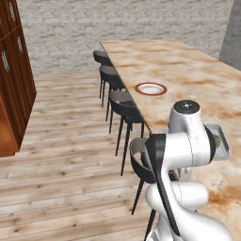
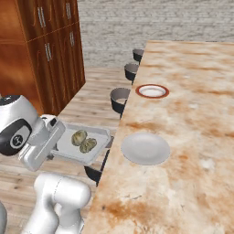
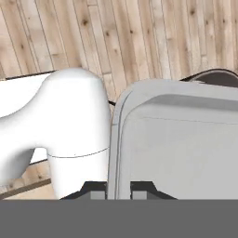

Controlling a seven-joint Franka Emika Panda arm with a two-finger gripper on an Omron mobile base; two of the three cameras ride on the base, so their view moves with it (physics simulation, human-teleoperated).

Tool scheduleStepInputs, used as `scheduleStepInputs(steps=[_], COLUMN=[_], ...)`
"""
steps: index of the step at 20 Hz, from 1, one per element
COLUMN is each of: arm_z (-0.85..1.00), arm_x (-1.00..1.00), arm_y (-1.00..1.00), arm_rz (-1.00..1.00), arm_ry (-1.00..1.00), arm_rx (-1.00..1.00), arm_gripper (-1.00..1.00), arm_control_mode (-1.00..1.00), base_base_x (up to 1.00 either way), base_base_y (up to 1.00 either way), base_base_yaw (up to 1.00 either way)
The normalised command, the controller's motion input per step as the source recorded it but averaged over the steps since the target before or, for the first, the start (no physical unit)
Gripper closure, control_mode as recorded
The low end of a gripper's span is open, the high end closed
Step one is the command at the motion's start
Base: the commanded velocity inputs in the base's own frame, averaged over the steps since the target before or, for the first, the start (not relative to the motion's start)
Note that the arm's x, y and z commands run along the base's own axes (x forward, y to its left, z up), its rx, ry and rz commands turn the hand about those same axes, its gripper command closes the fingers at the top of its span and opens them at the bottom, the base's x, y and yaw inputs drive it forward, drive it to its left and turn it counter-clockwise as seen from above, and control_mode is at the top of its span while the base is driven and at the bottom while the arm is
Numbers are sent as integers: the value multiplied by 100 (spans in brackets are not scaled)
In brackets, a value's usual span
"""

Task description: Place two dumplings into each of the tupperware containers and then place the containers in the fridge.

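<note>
Right base view: gripper (image 2: pixel 54 145) clamps tray (image 2: pixel 98 136) rim, two dumplings (image 2: pixel 83 141) inside, held off counter (image 2: pixel 183 183) edge — you carry it fridgeward.

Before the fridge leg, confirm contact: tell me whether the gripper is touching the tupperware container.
Touching. In the hand view the gripper has one fingertip on each side of the tupperware container's rim, shut on it.
</note>
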Motion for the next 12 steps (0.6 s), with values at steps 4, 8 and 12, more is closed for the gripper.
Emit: scheduleStepInputs(steps=[4, 8, 12], arm_z=[-97, -62, -1], arm_x=[-9, -28, -46], arm_y=[19, 0, 0], arm_rz=[16, 13, 3], arm_ry=[-20, -28, -28], arm_rx=[5, 17, 2], arm_gripper=[100, 100, 100], arm_control_mode=[-100, -100, -100], base_base_x=[0, 0, 0], base_base_y=[0, 0, 0], base_base_yaw=[0, 0, 0])
